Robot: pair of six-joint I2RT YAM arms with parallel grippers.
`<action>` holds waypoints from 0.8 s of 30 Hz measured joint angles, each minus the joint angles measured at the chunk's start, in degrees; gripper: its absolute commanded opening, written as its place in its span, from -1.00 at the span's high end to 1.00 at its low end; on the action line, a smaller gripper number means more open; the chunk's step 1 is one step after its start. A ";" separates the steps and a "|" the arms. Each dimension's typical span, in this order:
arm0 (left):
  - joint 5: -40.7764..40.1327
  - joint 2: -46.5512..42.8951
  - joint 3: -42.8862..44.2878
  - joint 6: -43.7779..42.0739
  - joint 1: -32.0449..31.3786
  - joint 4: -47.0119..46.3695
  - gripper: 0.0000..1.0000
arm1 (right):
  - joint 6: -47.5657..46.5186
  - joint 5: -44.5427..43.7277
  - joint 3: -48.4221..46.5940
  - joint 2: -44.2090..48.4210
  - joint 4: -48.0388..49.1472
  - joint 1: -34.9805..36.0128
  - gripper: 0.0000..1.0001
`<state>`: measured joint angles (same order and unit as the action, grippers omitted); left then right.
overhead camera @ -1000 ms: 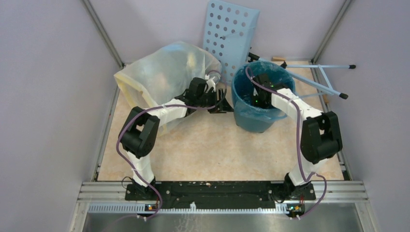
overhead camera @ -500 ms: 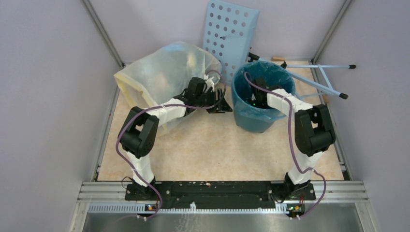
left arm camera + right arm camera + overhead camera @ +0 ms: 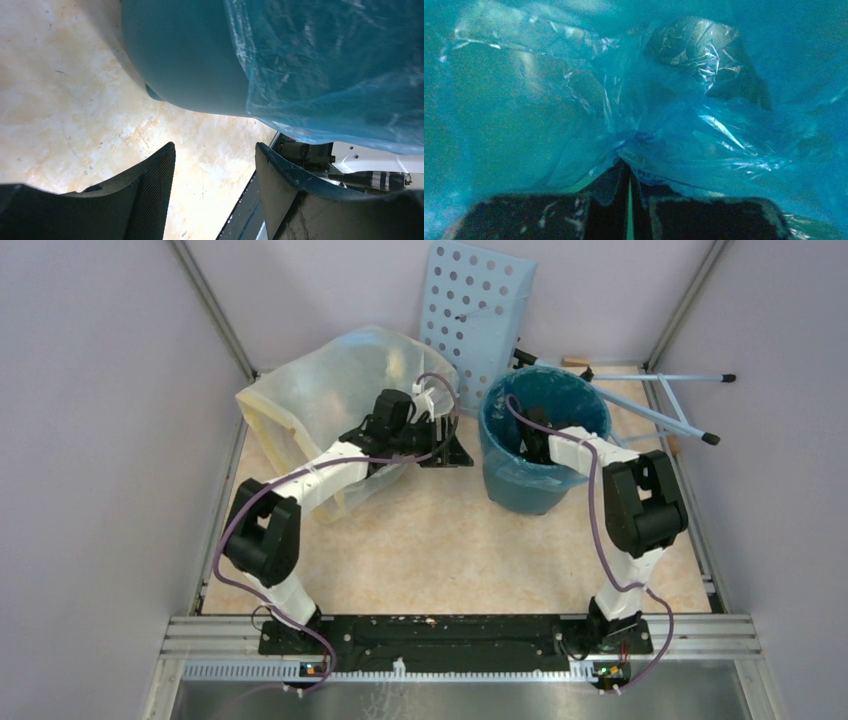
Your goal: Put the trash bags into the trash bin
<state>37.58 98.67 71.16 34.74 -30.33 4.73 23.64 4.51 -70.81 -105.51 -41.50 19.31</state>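
The dark-teal trash bin (image 3: pixel 530 490) stands at the back right. The light-blue trash bag (image 3: pixel 500 462) lines it and hangs over its rim. My right gripper (image 3: pixel 530 443) reaches down inside the bin. In the right wrist view my right gripper (image 3: pixel 629 167) has its jaws closed to a thin slit, with folds of the bag (image 3: pixel 704 135) gathered at the tips. My left gripper (image 3: pixel 447 447) is open and empty, just left of the bin. In the left wrist view my left gripper (image 3: pixel 215 150) faces the bin wall (image 3: pixel 185 55) and the draped bag (image 3: pixel 330 70).
A large whitish translucent bag (image 3: pixel 330 390) lies behind my left arm. A pale-blue perforated panel (image 3: pixel 478 310) leans on the back wall. Pale-blue metal legs (image 3: pixel 660 405) lie right of the bin. Enclosure walls close in both sides.
My left gripper has risen a little. My right arm has folded in, with its gripper deeper inside the bin.
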 measured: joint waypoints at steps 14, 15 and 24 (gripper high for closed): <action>-4.94 -10.60 0.50 -4.92 1.84 9.25 -0.32 | -0.04 -2.01 -1.79 16.04 -4.79 0.02 0.94; -5.55 -11.61 0.76 -5.22 1.97 10.03 -0.32 | -0.39 -2.34 -2.60 17.40 -5.57 0.09 0.87; -10.75 -21.77 1.95 -8.04 2.19 15.23 -0.47 | -8.70 -5.66 -21.11 24.00 -12.55 2.51 -0.52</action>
<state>26.83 76.90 73.10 26.70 -28.14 19.97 14.94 -1.15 -91.92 -81.52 -54.04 21.82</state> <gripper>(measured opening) 0.684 0.505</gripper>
